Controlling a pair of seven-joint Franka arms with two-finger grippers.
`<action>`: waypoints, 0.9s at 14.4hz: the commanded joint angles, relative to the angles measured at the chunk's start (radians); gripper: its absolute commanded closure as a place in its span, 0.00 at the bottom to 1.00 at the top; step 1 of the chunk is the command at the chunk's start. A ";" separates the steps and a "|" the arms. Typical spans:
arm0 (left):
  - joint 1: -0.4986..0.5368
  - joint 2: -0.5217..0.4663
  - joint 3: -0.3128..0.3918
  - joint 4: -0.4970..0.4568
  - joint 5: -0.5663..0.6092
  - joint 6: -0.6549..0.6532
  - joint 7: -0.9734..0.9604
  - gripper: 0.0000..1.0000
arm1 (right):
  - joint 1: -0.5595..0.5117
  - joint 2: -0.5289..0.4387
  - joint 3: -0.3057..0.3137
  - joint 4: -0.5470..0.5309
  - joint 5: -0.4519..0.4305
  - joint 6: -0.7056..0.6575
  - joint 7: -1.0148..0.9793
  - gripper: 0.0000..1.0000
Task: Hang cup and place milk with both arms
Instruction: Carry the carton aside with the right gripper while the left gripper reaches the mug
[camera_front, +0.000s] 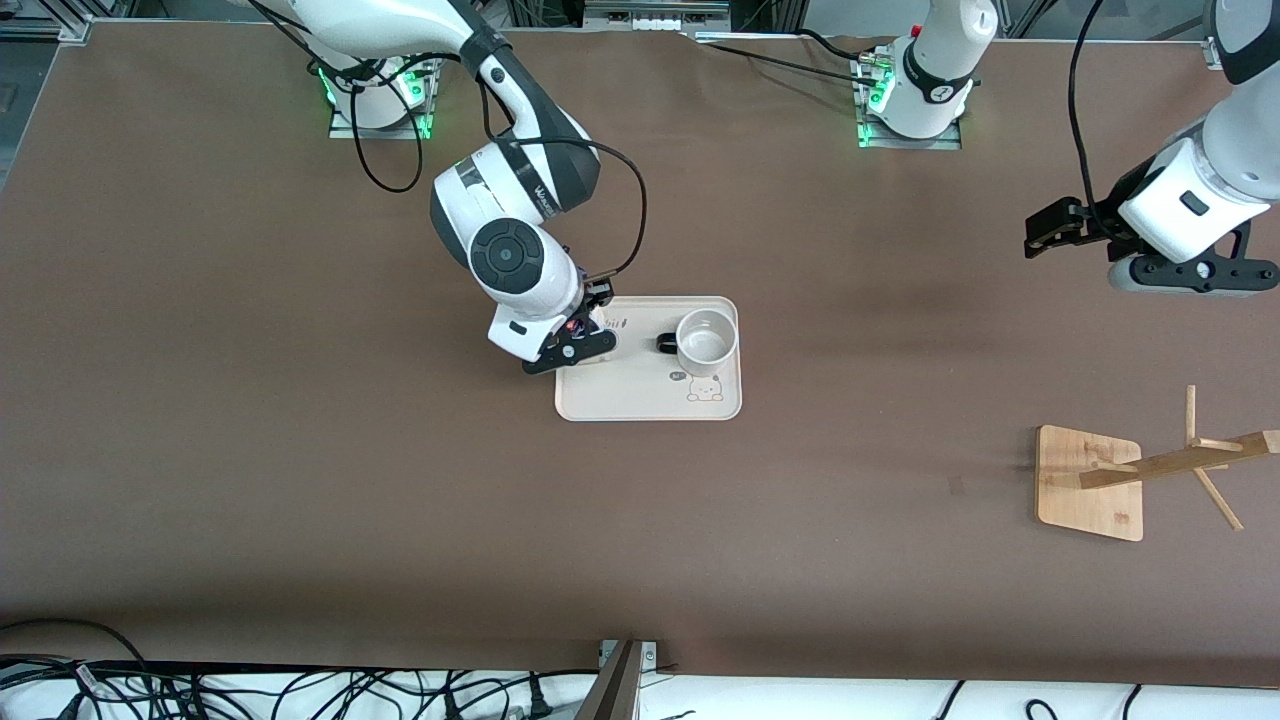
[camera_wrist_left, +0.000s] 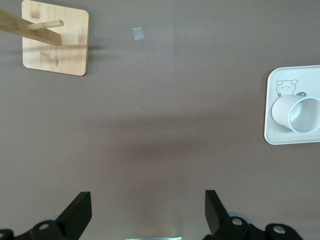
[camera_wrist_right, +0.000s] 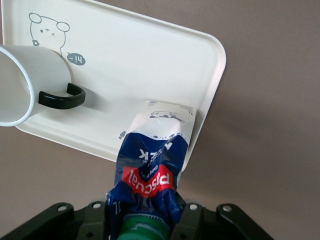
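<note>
Right claw sits low over the tray's corner toward the right arm's end of the counter, squeezed onto the top of the milk. Carton stands on that tray corner, its upper part visibly crumpled between the black fingers, green cap right up near the claw body. In the front view the right arm covers most of the carton.

Cup stands upright on the same cream tray, at the corner nearer the left arm's end and farther from the front camera, mouth up, black handle pointing toward the milk. Cup and milk stay apart, bare tray between them. Bear drawing is printed on the tray just nearer the front camera than the cup.

Wooden rack stands toward the left arm's end of the counter, well apart from the tray, square base flat, post with pegs rising from it; no cup on it.

Left claw hangs in the air over bare counter at the left arm's end, jaws spread wide, holding nothing. Left arm is moving.
</note>
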 joint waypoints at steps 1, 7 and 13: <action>-0.049 0.017 0.003 0.041 -0.011 -0.028 0.028 0.00 | 0.004 -0.006 0.000 -0.002 0.015 -0.004 -0.012 0.80; -0.113 0.078 -0.003 0.090 -0.026 -0.025 0.334 0.00 | 0.005 -0.031 0.000 0.006 0.021 -0.008 -0.012 0.80; -0.135 0.172 -0.009 0.100 -0.178 -0.027 0.441 0.00 | -0.005 -0.080 -0.020 0.015 0.014 -0.052 -0.029 0.79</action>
